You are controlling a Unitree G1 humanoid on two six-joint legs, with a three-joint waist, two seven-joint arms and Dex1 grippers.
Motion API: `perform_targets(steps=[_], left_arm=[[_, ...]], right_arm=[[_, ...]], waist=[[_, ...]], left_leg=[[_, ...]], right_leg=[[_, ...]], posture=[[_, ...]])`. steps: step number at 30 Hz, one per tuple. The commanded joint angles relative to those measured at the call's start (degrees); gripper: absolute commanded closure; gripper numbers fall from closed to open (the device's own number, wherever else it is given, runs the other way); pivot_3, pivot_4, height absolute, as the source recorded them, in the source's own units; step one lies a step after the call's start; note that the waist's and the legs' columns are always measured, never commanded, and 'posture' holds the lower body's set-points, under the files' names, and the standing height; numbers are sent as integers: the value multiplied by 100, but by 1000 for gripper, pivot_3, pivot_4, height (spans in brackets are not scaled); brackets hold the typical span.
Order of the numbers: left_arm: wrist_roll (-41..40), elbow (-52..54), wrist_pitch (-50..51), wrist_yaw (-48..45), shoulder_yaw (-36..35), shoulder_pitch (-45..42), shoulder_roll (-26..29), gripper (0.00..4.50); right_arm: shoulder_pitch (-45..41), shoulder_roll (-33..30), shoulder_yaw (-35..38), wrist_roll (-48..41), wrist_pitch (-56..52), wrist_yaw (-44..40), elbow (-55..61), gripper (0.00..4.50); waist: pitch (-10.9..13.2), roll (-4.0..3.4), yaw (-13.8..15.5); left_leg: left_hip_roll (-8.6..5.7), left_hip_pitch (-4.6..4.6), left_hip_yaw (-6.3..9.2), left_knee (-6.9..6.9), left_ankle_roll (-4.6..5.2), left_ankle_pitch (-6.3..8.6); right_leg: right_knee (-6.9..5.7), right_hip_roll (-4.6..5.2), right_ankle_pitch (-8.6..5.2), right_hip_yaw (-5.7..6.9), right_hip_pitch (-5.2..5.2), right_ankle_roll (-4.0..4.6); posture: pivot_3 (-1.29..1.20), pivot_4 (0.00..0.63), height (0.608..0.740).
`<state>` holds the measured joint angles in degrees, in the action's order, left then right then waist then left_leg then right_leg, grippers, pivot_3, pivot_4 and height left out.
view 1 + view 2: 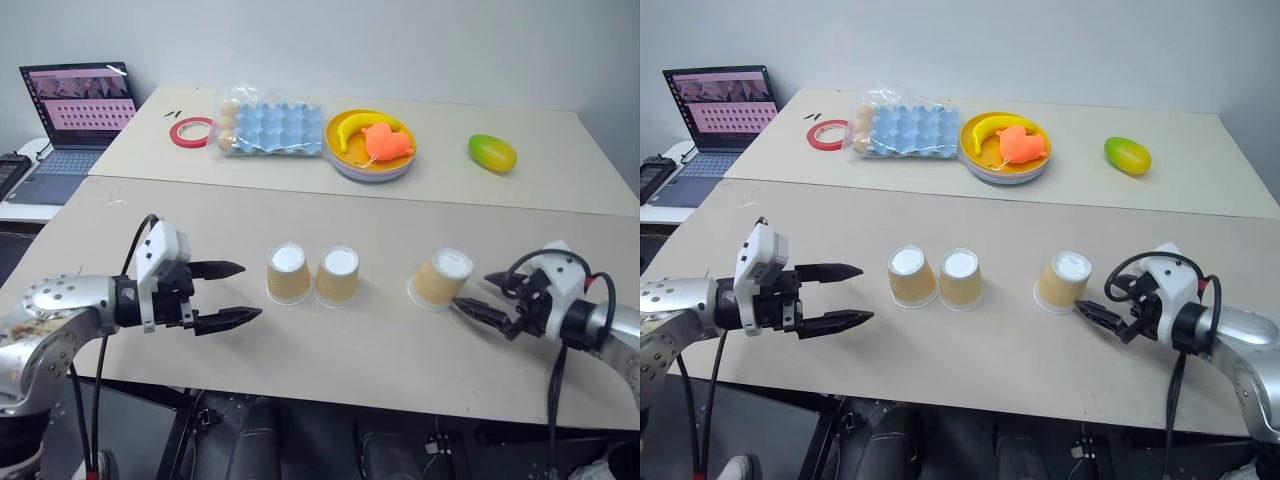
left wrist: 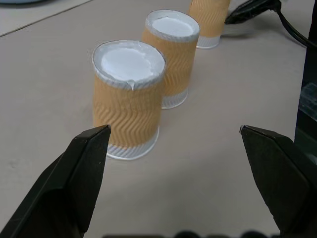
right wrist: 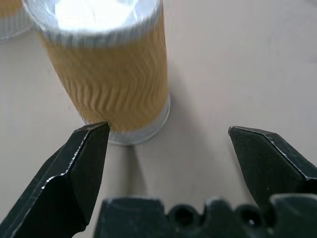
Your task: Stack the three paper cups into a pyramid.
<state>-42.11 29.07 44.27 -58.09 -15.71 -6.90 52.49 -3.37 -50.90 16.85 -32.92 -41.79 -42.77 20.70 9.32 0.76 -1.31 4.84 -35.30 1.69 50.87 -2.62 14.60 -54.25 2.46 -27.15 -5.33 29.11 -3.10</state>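
Three tan corrugated paper cups stand upside down in a row on the near table. Two of them (image 1: 288, 273) (image 1: 337, 276) stand close side by side at the middle. The third cup (image 1: 440, 279) stands apart to their right; all rest directly on the table. My left gripper (image 1: 250, 291) is open and empty, hovering left of the leftmost cup (image 2: 129, 99) and pointing at it. My right gripper (image 1: 472, 292) is open just right of the third cup (image 3: 106, 74), with nothing between its fingers.
On the far table lie a red tape roll (image 1: 192, 131), a bagged blue egg tray (image 1: 270, 127), a yellow plate (image 1: 345, 165) with a banana and an orange toy, and a green-yellow mango (image 1: 492, 152). An open laptop (image 1: 75, 110) stands at the far left.
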Motion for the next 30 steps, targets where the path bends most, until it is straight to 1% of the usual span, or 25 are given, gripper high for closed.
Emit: perform_targets(steps=[1, 4, 9, 13, 23, 24, 25, 28, 29, 30], left_arm=[[-84, 345, -85, 91, -234, 176, 54, 19], [-118, 408, -92, 157, -254, 216, 55, 19], [-115, 545, -131, 232, -210, 280, 58, 19], [-69, 468, -199, 226, -196, 270, 64, 19], [8, 403, -390, 234, -142, 334, 10, 19], [19, 404, -408, 234, -129, 340, 3, 5], [34, 405, -431, 231, -120, 349, -2, 0], [81, 396, -491, 228, -67, 332, -8, 0], [90, 392, -501, 229, -55, 322, -8, 0], [97, 388, -508, 233, -42, 311, -9, 0]], right_arm=[[-122, -3, 54, -284, -39, -239, 311, 0], [-210, 5, 39, -377, -37, -286, 310, 0], [-817, 212, -198, -211, -12, -34, -66, 0], [-1103, 326, -345, -126, -21, 85, -223, 0], [-1346, 489, -466, -106, -79, 251, -286, 0], [-1369, 501, -469, -119, -85, 246, -272, 246], [-1387, 510, -470, -133, -98, 244, -252, 402], [-1468, 552, -530, -81, -72, 257, -255, 1326], [-1501, 565, -536, -80, -73, 263, -254, 1697], [-1536, 570, -534, -89, -83, 263, -253, 1777]], waist=[[0, 0, 16], [0, 0, 31], [0, 0, -5], [1, -1, -10], [1, -2, -11], [1, -2, -12], [1, -2, -12], [1, -2, -21], [1, -2, -25], [1, -2, -31]], left_leg=[[0, 0, 0, 3, 0, 0], [1, 2, -1, 13, 0, 0], [3, 2, -5, 16, 0, 0], [3, 0, -5, 11, 0, 0], [2, 1, -5, 12, 0, 0], [3, 1, -5, 12, 0, 0], [2, 0, -5, 12, 0, 0], [2, 1, -5, 13, 0, 0], [2, 1, -5, 13, 0, 0], [2, 1, -5, 13, 0, 0]], right_leg=[[0, 0, 0, 0, 0, 0], [0, 0, 0, 0, -1, 0], [-1, -1, 0, -4, 2, 0], [-1, -1, 0, -4, 4, 0], [-2, -1, 1, -4, 4, 0], [-3, -1, 1, -4, 4, -1], [-4, -1, 1, -4, 4, -1], [-8, -1, 1, -4, 4, -1], [-9, -1, 1, -4, 4, 0], [-9, -1, 1, -4, 4, 0]], posture=[[0, 150, 645], [0, 150, 645], [0, 150, 645], [0, 150, 645], [0, 150, 645], [0, 150, 645], [0, 150, 645], [0, 150, 645], [0, 150, 645], [0, 150, 645]])
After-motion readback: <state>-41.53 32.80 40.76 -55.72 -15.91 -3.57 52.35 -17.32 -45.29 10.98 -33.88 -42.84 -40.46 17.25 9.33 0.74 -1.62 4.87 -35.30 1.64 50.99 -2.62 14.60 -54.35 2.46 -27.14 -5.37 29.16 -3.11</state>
